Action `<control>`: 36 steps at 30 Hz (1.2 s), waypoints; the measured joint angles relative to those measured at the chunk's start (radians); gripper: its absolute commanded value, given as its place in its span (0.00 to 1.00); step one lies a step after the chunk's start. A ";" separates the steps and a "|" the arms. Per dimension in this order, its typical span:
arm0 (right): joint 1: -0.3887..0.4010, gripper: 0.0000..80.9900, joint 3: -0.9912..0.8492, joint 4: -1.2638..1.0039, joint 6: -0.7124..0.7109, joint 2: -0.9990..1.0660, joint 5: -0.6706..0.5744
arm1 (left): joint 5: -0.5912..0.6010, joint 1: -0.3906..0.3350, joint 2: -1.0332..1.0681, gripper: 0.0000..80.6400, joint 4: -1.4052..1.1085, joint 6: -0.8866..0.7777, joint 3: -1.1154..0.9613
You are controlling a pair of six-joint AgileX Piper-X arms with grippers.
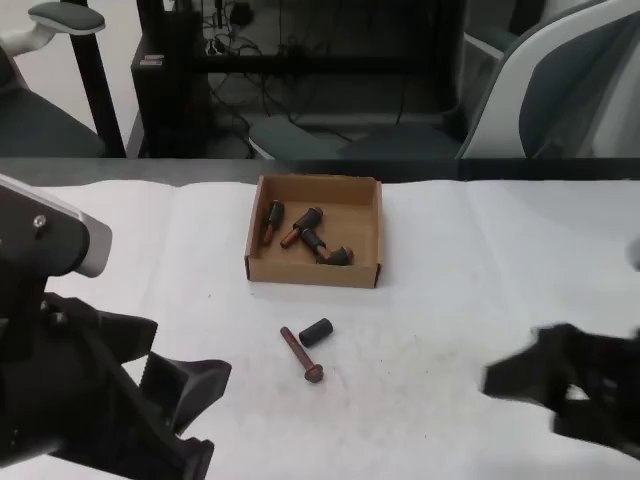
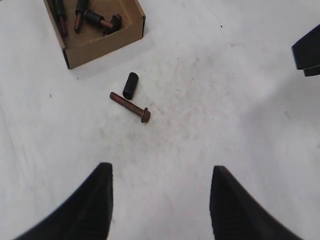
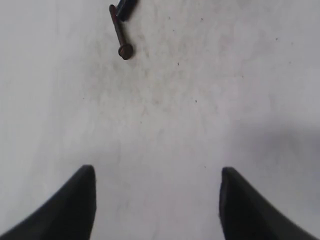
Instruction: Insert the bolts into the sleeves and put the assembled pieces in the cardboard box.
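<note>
A copper-coloured bolt [image 1: 301,355] lies flat on the white bench cover, with a short black sleeve [image 1: 315,332] beside its plain end; they look close but apart. The same bolt [image 2: 131,106] and sleeve [image 2: 130,85] lie ahead of my left gripper [image 2: 160,200], which is open and empty. My right gripper [image 3: 156,202] is also open and empty, with the bolt [image 3: 120,32] and sleeve [image 3: 124,9] far ahead. The cardboard box [image 1: 314,268] stands beyond them and holds several assembled pieces [image 1: 312,238]. In the high view the left arm [image 1: 90,400] is near left, the right arm [image 1: 570,385] near right.
The white cover [image 1: 450,300] spreads around the box and the loose parts. The right arm's black finger [image 2: 307,50] shows at the edge of the left wrist view. Chairs and a dark desk frame stand behind the bench's far edge.
</note>
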 measured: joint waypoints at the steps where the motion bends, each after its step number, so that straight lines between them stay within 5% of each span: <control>1: 0.011 0.86 -0.022 -0.013 0.025 0.046 0.000 | 0.000 0.000 0.000 0.71 0.000 0.000 0.000; 9: 0.108 0.86 -0.303 -0.093 0.168 0.485 0.043 | -0.006 0.000 -0.009 0.71 0.000 0.000 0.000; 20: 0.128 0.86 -0.719 -0.077 0.329 0.941 0.073 | -0.028 0.000 -0.090 0.71 0.000 0.067 0.000; 27: 0.127 0.86 -0.884 0.057 0.357 1.066 0.112 | -0.043 0.026 -0.115 0.71 0.000 0.066 0.000; 31: 0.127 0.74 -0.903 0.123 0.394 1.078 0.134 | -0.043 0.053 -0.114 0.71 0.000 0.066 0.000; 36: 0.127 0.74 -0.905 0.154 0.406 1.078 0.146 | -0.043 0.085 -0.114 0.71 0.000 0.066 0.000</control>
